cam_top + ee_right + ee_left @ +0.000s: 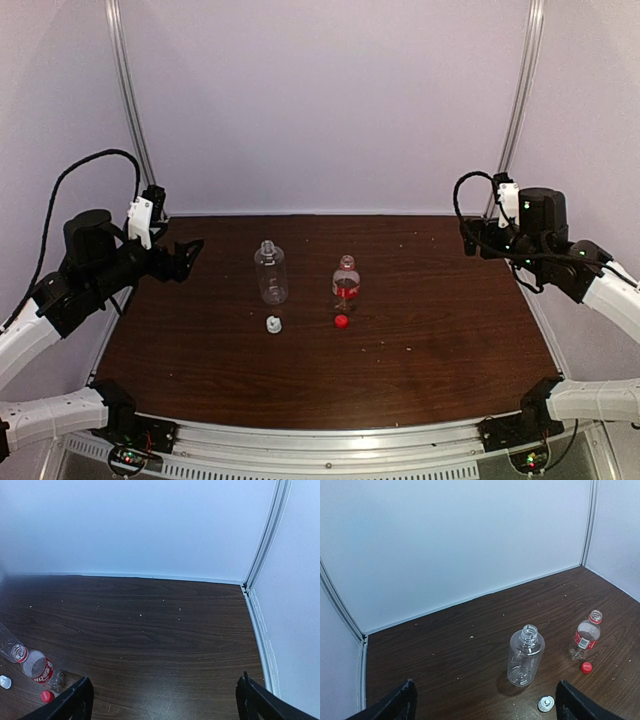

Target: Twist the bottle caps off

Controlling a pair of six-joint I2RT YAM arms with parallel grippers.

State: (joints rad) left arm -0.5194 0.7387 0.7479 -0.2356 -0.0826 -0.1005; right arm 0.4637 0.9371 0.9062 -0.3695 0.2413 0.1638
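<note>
Start with the big brown table (430, 340): it holds everything, and your 2 arms sit out at its 2 sides, well apart from the things in the middle. The left claw (486, 683) is wide open and holds nothing. The right claw (166, 680) is wide open and holds nothing too. In the middle stand 2 bottles, both upright. The plain bottle (271, 274) is on the left and the bottle with the red label (346, 284) is on the right, near each other but not touching. Look at their tops: both necks are bare. The white cap (273, 323) lies on the table just in front of the plain bottle. The red cap (341, 321) lies just in front of the bottle with the red label. So I think the job is done, and the step now is just to rest the arms away from the bottles. To do that well, keep both claws out at the sides, and move slowly if you move at all. These bottles look empty and light, so a small bump could tip one over or send a cap rolling. Do not reach in between them. Check from the top view that each cap lies free of its bottle, then leave them alone.
</note>
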